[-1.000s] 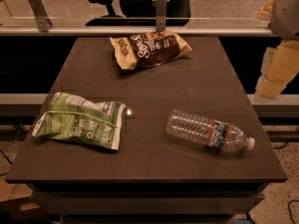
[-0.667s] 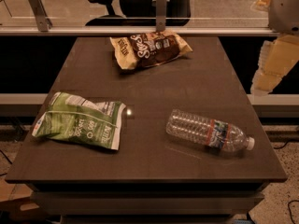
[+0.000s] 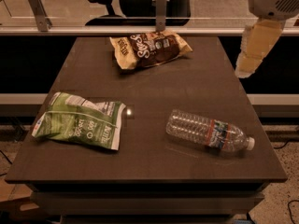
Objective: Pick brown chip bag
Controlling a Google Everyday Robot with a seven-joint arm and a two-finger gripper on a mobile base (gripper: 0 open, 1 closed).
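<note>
The brown chip bag [image 3: 150, 48] lies flat at the far middle of the dark table [image 3: 140, 167]; it is glossy dark brown with tan ends and white script. My gripper [image 3: 254, 48] hangs from the white arm at the upper right, off the table's right edge. It is to the right of the bag, well apart from it, and holds nothing that I can see.
A green-and-white snack bag [image 3: 80, 121] lies at the near left. A clear water bottle [image 3: 209, 131] lies on its side at the near right. A glass partition with metal posts [image 3: 161, 4] runs behind the table, with an office chair beyond it.
The arm and gripper have moved a little left and up, toward the table's far right corner. The bags and the bottle have not moved.
</note>
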